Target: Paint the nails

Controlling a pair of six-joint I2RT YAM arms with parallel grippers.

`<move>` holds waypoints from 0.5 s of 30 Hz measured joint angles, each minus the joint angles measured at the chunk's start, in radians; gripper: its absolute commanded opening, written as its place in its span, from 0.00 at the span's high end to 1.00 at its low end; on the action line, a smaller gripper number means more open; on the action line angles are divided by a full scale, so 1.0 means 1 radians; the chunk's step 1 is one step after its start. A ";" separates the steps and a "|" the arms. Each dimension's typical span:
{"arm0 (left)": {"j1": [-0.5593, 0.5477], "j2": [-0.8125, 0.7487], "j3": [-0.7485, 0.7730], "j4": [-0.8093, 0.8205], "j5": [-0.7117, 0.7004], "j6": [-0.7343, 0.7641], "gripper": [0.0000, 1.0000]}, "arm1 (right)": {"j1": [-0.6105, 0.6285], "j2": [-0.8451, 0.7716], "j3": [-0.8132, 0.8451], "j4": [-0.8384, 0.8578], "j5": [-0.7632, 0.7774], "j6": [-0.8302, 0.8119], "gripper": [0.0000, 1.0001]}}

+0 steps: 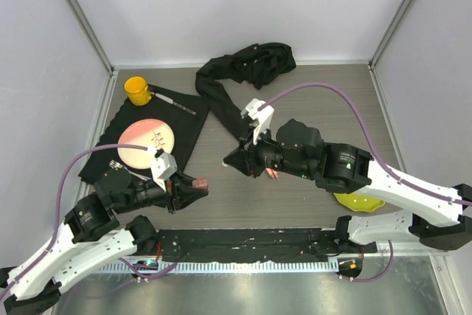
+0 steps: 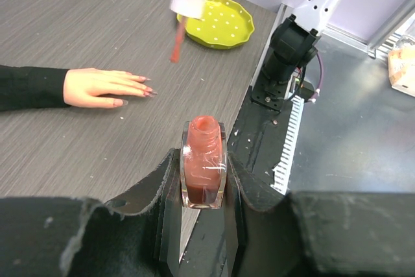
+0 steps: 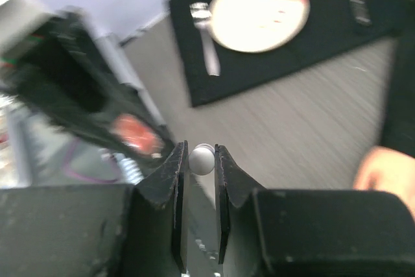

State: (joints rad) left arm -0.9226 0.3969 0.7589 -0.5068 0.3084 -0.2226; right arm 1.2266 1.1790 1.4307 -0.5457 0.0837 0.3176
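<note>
The pale mannequin hand [image 2: 97,87] lies palm down on the grey table, its pinkish-red nails [image 2: 144,89] pointing right and its black sleeve [image 2: 29,85] running off left. My left gripper [image 2: 202,168] is shut on the uncapped glass polish bottle [image 2: 204,160], held upright near the table's front edge. My right gripper [image 3: 201,155] is shut on the white cap [image 3: 201,159]; its reddish brush [image 2: 175,43] hangs above the table, up and right of the fingertips. From above, the right gripper [image 1: 234,160] covers most of the hand [image 1: 271,174].
A yellow-green dotted dish [image 2: 224,23] sits near the right arm's base. At the left, a black placemat [image 1: 184,119] carries a pink-and-cream plate [image 1: 146,143], a fork [image 3: 204,43] and a knife [image 1: 173,101]. A yellow cup [image 1: 136,88] stands behind it. The sleeve bunches at the back [image 1: 254,60].
</note>
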 measured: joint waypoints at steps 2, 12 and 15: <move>0.000 -0.005 0.000 0.000 -0.011 0.000 1.00 | 0.000 -0.037 -0.059 0.006 0.090 -0.002 0.99; 0.000 -0.028 0.000 -0.002 -0.192 -0.002 1.00 | -0.165 -0.115 -0.557 0.106 0.389 0.009 0.99; 0.000 -0.026 0.002 -0.002 -0.269 -0.007 1.00 | -0.204 -0.110 -0.674 0.161 0.401 -0.014 0.99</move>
State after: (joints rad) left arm -0.9226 0.3706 0.7609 -0.5083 0.0399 -0.2298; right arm 1.0229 1.0691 0.7570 -0.3847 0.4847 0.3031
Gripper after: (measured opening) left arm 0.293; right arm 0.204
